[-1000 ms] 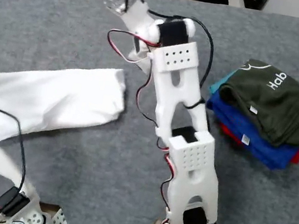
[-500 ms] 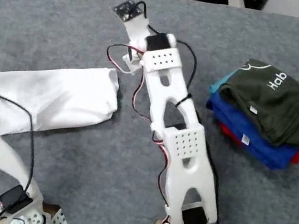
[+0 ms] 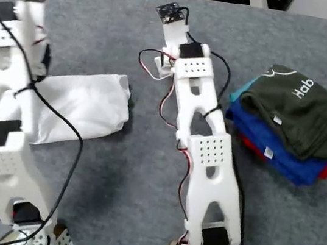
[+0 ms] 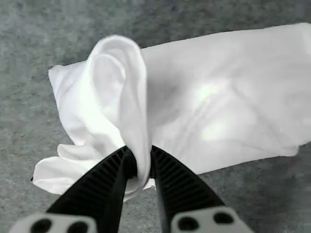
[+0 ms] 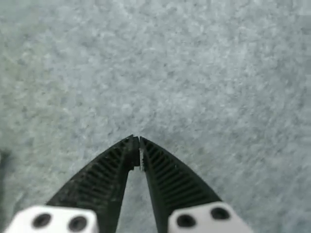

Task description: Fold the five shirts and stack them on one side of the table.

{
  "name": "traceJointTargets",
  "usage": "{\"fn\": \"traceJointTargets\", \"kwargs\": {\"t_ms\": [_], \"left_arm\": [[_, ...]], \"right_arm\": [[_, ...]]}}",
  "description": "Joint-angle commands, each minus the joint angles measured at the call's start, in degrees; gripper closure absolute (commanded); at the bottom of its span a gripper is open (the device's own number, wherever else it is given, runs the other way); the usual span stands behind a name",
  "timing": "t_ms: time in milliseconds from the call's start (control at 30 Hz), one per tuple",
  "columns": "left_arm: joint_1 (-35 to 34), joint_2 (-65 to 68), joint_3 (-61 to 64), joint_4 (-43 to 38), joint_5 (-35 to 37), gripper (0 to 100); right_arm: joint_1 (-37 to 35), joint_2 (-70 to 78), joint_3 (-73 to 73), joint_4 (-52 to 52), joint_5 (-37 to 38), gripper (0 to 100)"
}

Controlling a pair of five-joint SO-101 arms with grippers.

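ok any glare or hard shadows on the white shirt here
Left wrist view: a bright patch washes out creases on the white shirt, while the fold between the left arm's fingers is shaded grey. High view: the shirt casts a thin dark shadow on the grey table. Right wrist view: even light, no glare.

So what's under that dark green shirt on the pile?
A blue shirt, a red shirt below it, and a teal edge beside; most of each is covered, so the teal one's layer is unclear.

Grey table [image 3: 115, 201] carries white shirt [image 3: 85, 108] and folded stack [image 3: 291, 132].
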Motion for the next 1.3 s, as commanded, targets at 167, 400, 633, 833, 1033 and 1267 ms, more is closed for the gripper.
{"fn": "traceJointTargets", "kwargs": {"t_ms": [167, 400, 633, 833, 1033, 1267], "left_arm": [[15.21, -4.70, 2.11, 0.70, 4.84, 98], [24.00, -2.15, 1.85, 0.53, 6.51, 98], [25.49, 10.24, -5.27, 0.53, 11.16, 98], [25.32, 16.48, -15.38, 0.53, 15.74, 98], [25.32, 18.33, -19.60, 0.53, 18.64, 98], [25.23, 17.89, -18.37, 0.62, 22.42, 86]], "right_arm": [[1.45, 1.98, -7.52, -0.62, -0.53, 99.4], [1.54, 2.24, -7.87, -0.62, -0.44, 99.4], [1.63, 2.24, -7.69, -0.62, -0.53, 99.4], [1.80, 2.24, -7.78, -0.62, -0.62, 99.4], [1.89, 2.24, -7.78, -0.62, -0.62, 99.4], [2.42, 2.24, -7.87, -0.70, -0.70, 99.4]]}}
